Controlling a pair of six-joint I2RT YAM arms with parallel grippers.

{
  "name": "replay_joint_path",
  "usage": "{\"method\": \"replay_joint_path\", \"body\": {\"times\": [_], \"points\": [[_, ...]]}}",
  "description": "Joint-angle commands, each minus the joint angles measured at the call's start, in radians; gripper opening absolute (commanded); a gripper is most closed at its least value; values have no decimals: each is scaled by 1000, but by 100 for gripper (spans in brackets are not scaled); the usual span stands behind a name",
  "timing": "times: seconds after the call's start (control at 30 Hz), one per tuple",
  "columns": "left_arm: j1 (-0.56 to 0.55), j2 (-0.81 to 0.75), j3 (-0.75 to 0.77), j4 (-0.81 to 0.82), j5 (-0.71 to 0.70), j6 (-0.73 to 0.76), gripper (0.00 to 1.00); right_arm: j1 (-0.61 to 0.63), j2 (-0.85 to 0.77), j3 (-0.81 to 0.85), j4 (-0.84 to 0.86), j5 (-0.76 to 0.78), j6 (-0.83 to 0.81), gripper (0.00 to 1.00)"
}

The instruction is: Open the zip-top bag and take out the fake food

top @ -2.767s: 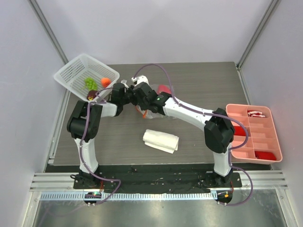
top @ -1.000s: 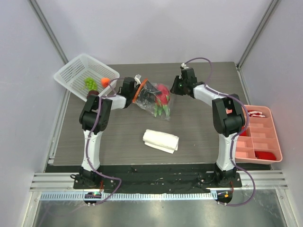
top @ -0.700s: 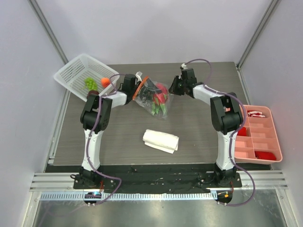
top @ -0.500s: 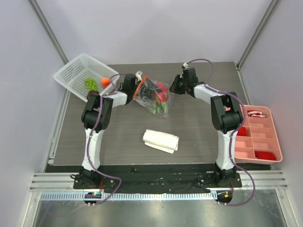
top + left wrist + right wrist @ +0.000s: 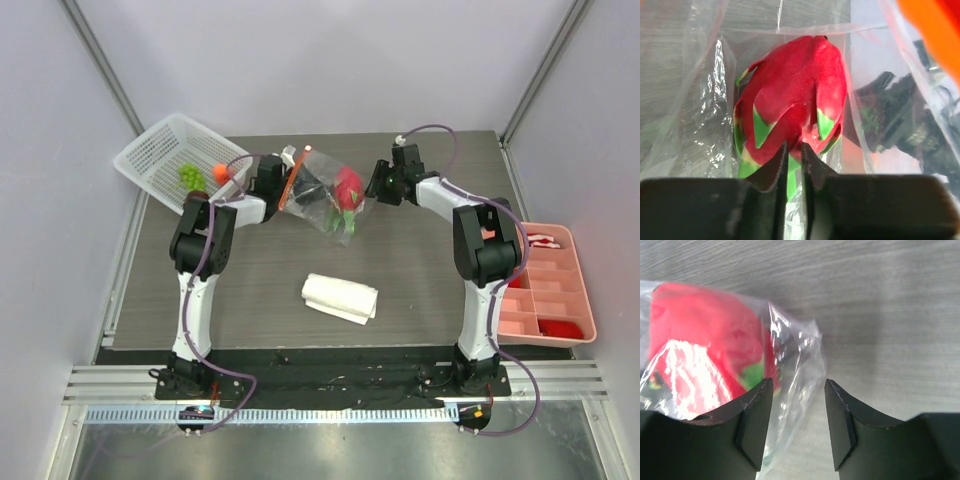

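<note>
Left gripper [image 5: 793,152] just starting to open — fingers nearly together inside clear crinkly zip-top bag [image 5: 325,170]; hold on red-pink plastic dragon fruit [image 5: 795,90] within unclear. Right gripper [image 5: 797,407] jaws apart — straddling bag's corner.

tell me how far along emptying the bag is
Done: grapes and an orange lie in the basket. In hand: the left gripper looks nearly shut inside the bag, and the right gripper is open at its far corner. Left: the dragon fruit and green leaves are inside.
</note>
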Motion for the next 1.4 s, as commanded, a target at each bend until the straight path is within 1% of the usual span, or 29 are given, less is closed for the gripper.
{"method": "replay_joint_path", "body": {"times": [0.0,0.07,0.13,0.2,0.23,0.3,0.4,0.5,0.53,0.63,0.7,0.77,0.83,0.9,0.97,1.03,1.27,1.37], "points": [[-35,-42,-61,-19,-7,50,26,4,-107,-14,23,-18,37,53],[-35,-65,-70,-33,-10,81,39,-1,-77,36,13,-7,27,52],[-35,-68,-52,-76,-5,127,63,-2,-26,102,3,-12,11,50],[-35,-64,-31,-99,6,152,84,-5,24,163,-30,-42,7,46],[-35,-62,-20,-108,6,170,87,-4,47,218,-39,-86,-1,44],[-36,-53,-9,-116,-2,189,92,-4,92,253,-44,-108,-3,43],[-36,-42,-9,-78,-8,196,93,-4,126,296,-43,-108,-24,43],[-41,-29,-14,-23,-22,186,96,-2,185,371,-70,-173,-30,43],[-41,-25,-15,-1,-22,179,96,-2,198,397,-78,-180,-27,43],[-41,-15,-47,114,-43,134,96,-1,224,408,-82,-214,-24,42],[-42,-2,-58,183,-51,106,93,7,219,397,-82,-219,-30,41],[-42,7,-50,191,-75,107,92,10,203,357,-75,-222,-29,41],[-42,30,-15,165,-88,118,92,12,181,307,-38,-248,-7,41],[-42,50,15,145,-80,109,92,15,169,282,-15,-262,0,40],[-48,57,20,166,-80,103,93,19,152,250,2,-269,19,40],[-51,60,35,151,-77,104,93,28,150,227,33,-304,49,38],[-58,74,60,151,-68,95,94,93,169,217,62,-337,77,35],[-55,79,51,195,-57,71,95,104,155,179,91,-355,89,33]]}}
